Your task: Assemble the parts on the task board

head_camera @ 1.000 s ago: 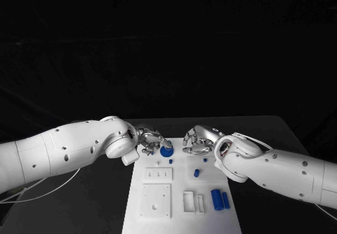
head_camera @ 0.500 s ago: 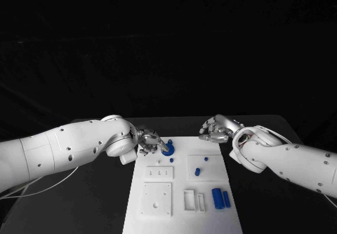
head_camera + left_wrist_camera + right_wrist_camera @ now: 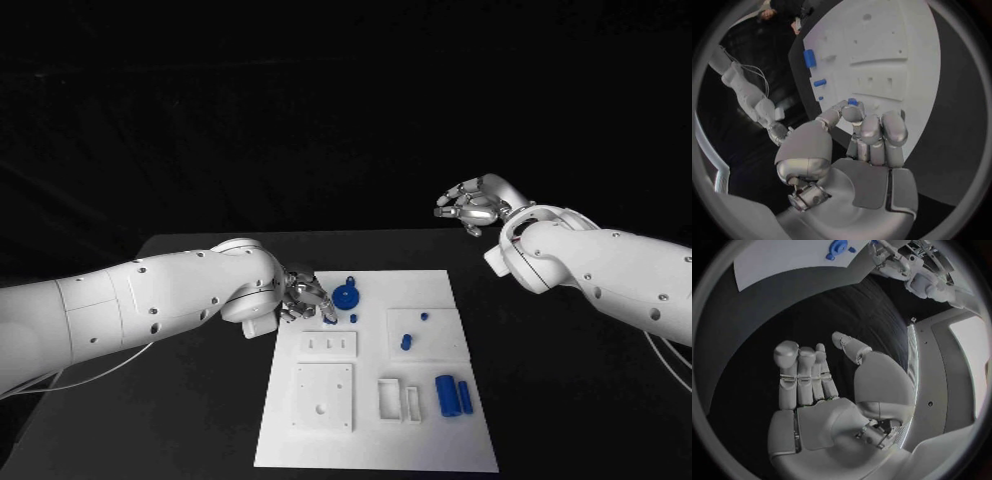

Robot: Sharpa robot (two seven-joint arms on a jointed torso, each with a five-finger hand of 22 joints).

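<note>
At the far left corner of the task board point(image 3: 433, 440), the left hand point(image 3: 306, 298) is hovering low with its fingers curled inward, and the left wrist view is showing a small blue piece point(image 3: 852, 101) pinched between the thumb and a fingertip — so this hand is holding a part, not empty. Just beside it, a round blue part point(image 3: 346, 296) is lying on the board's far edge, with a small blue peg point(image 3: 353, 318) close behind it; in my judgement the pinched piece is being brought to the white plate with three slots for fitting, though whether it is touching the plate cannot be told. Off the board, the right hand point(image 3: 476, 205) is hanging raised above the table's far right side, well apart from every part, its fingers partly curled and nothing in them — likely parked there to leave the left hand working room. Nearer the robot, two blue cylinders point(image 3: 453, 394) are lying side by side at the board's right, and a small blue piece point(image 3: 405, 342) is sitting on the raised square plate point(image 3: 440, 335) in the middle; these are waiting unassembled, so the task is looking far from finished.
</note>
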